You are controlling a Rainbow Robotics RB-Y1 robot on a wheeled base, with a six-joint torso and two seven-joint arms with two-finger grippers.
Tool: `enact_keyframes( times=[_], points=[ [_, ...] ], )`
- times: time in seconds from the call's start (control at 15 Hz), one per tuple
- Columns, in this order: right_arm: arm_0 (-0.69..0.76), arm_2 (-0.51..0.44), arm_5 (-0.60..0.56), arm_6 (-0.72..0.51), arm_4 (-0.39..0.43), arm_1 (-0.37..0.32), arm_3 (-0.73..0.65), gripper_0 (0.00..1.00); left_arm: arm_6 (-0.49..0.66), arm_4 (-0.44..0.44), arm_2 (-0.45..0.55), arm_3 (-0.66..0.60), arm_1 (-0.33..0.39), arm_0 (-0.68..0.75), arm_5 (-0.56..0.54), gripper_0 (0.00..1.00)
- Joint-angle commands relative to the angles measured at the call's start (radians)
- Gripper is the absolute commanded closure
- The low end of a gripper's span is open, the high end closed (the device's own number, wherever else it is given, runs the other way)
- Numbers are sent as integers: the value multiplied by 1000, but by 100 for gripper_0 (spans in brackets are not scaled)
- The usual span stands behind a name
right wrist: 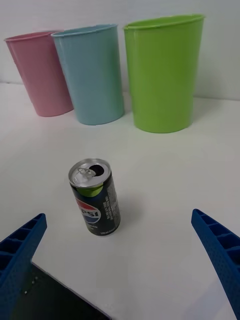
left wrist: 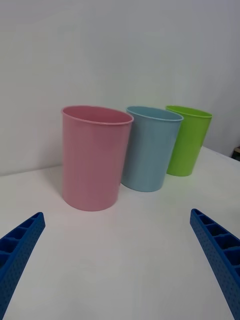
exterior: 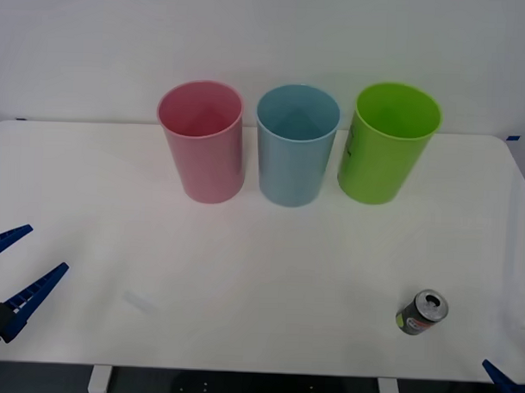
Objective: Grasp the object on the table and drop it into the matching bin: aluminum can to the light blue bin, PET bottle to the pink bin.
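The aluminum can (exterior: 422,312), small and dark with a silver top, stands upright on the white table (exterior: 242,273) near its front right corner. In the right wrist view the can (right wrist: 95,197) stands just ahead of my open right gripper (right wrist: 118,220), a little off the centre of the gap and touching neither finger. That gripper (exterior: 520,361) sits at the table's front right edge. The pink bin (exterior: 201,143) and the light blue bin (exterior: 296,146) stand side by side at the back. My left gripper (exterior: 20,270) hangs open and holds nothing at the front left, facing the pink bin (left wrist: 95,157) and the light blue bin (left wrist: 150,150).
A lime green bin (exterior: 388,142) stands to the right of the light blue one, closest to the can's side. Wide bare tabletop lies between the can and the row of bins. The table's front edge runs just in front of the can.
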Motion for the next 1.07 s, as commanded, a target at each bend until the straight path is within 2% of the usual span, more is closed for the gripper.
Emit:
enact_keyframes(
  times=[0.07,0.33,0.53,0.73,1.07],
  points=[
    [-4,28,0,0,0,0,43,0,0,0,0,0,0,0,0,0],
    [-24,82,0,13,-6,0,92,0,0,0,0,0,0,0,0,0],
    [-42,105,0,91,-14,9,120,0,0,0,0,0,0,0,0,0],
    [-73,119,-2,117,-14,20,169,0,0,0,0,0,0,0,0,0],
    [-150,126,0,161,16,75,236,0,0,0,0,0,0,0,0,0]
  ],
)
